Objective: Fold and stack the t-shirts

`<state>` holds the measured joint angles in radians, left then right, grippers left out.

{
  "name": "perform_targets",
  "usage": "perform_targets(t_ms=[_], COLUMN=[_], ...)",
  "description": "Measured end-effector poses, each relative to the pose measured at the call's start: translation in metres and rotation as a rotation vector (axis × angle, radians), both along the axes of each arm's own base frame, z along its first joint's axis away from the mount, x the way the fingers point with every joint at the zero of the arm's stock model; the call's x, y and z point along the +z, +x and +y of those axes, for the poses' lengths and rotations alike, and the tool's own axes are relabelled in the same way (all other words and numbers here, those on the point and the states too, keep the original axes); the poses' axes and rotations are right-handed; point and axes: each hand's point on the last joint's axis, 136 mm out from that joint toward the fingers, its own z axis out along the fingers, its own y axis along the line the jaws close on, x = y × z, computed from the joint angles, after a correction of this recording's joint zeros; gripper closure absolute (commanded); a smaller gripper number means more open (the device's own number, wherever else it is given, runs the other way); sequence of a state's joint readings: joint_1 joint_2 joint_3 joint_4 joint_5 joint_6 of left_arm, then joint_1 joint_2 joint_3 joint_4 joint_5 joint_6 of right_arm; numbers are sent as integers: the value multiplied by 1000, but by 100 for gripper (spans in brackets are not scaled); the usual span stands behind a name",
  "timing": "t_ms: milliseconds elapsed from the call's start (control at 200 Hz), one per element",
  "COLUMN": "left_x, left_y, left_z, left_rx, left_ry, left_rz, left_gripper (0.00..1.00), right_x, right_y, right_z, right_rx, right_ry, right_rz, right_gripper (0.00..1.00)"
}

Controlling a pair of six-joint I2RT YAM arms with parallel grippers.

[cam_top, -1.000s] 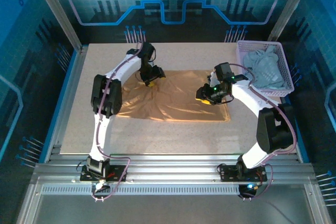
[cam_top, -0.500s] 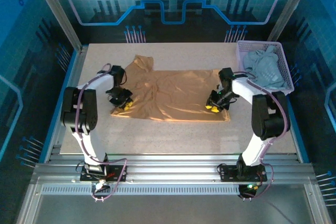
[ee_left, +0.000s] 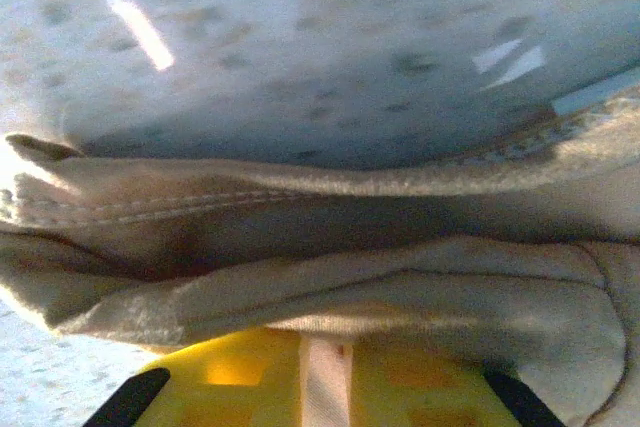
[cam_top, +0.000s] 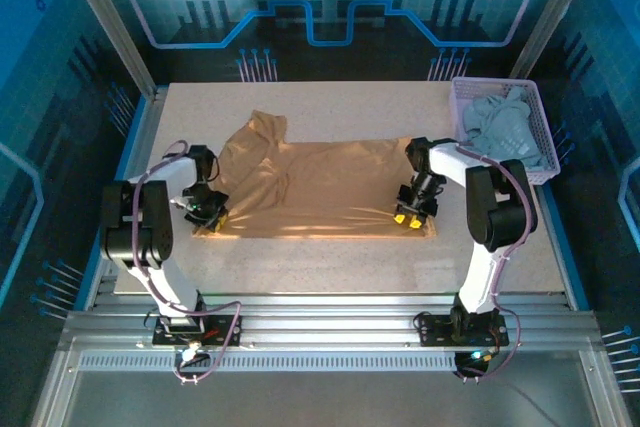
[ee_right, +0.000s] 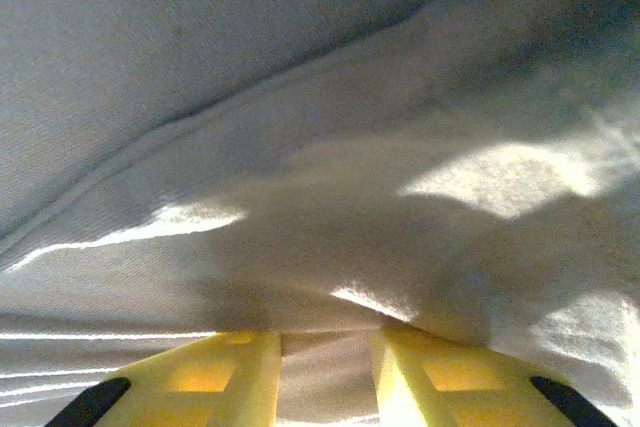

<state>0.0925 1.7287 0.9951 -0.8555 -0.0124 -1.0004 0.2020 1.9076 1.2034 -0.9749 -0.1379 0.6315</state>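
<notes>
Worktop [cam_top: 350,105] contents: two shirts, one basket, two arms. The tan shirt [cam_top: 320,185] lies spread flat across the middle of the worktop, long side running left to right, with one sleeve [cam_top: 262,132] pointing toward the far left. The grey shirt [cam_top: 505,129] lies crumpled inside the lavender basket [cam_top: 490,83], which stands at the far right corner, apart from the tan shirt. The right arm rises just beside the basket's near-left corner, between the basket and the tan shirt's right edge.

The left end effector [cam_top: 207,212] sits low at the near left corner of the tan shirt. In the left wrist view its yellow fingers [ee_left: 225,375] are closed to a narrow slot with a strip of tan cloth pinched between them. Hem folds bunch up just ahead of the fingers, with bare worktop beyond.

The right end effector [cam_top: 412,215] sits low at the near right corner of the same shirt. In the right wrist view its yellow fingers [ee_right: 225,377] are still part open, with a strip of cloth between them. A seam runs diagonally across the fabric ahead.
</notes>
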Motion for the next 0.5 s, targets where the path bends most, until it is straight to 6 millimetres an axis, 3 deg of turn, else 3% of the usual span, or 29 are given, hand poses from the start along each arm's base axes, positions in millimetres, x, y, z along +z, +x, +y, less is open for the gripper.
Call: perform_targets(t_ms=[125, 205, 275, 325, 375, 500], left_x=[1, 3, 11, 23, 40, 93], left_y=[-27, -38, -36, -22, 5, 111], left_z=[3, 7, 13, 19, 23, 18], left_rx=[58, 81, 88, 76, 63, -46], left_ry=[11, 38, 74, 103, 129, 145], left_rz=[40, 69, 70, 37, -43, -294], left_gripper=[79, 69, 61, 55, 50, 42], right_x=[1, 4, 13, 23, 39, 82], right_y=[-22, -27, -21, -8, 14, 84], right_z=[10, 11, 9, 8, 9, 7], right_rx=[47, 66, 66, 64, 62, 24], right_ry=[-6, -15, -23, -29, -30, -27], right_rz=[40, 50, 23, -25, -105, -331], right_gripper=[63, 56, 51, 49, 48, 49])
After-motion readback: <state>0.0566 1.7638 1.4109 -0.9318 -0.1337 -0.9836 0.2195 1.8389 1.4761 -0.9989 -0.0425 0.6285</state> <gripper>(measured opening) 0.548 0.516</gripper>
